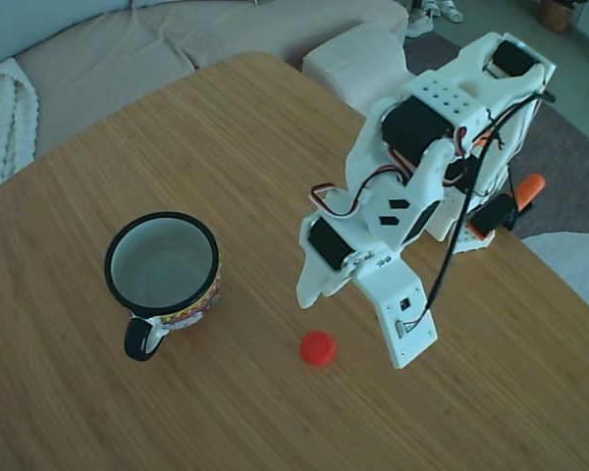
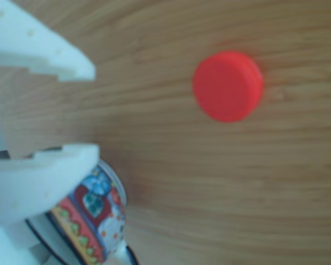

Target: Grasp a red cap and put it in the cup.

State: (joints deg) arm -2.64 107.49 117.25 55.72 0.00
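Bamboo-grain tabletop (image 1: 226, 128), sofa behind it. Gripper (image 1: 358, 319) hangs above the wood, its two white fingers (image 2: 55, 63) spread with a clear gap and nothing between them, probably lined up for a descent. Red cap (image 1: 317, 347) lies flat just below the fingertips in the fixed view, apart from them. White enamel mug (image 1: 163, 270) stands upright well beyond the cap, mouth open and empty, ready to receive.
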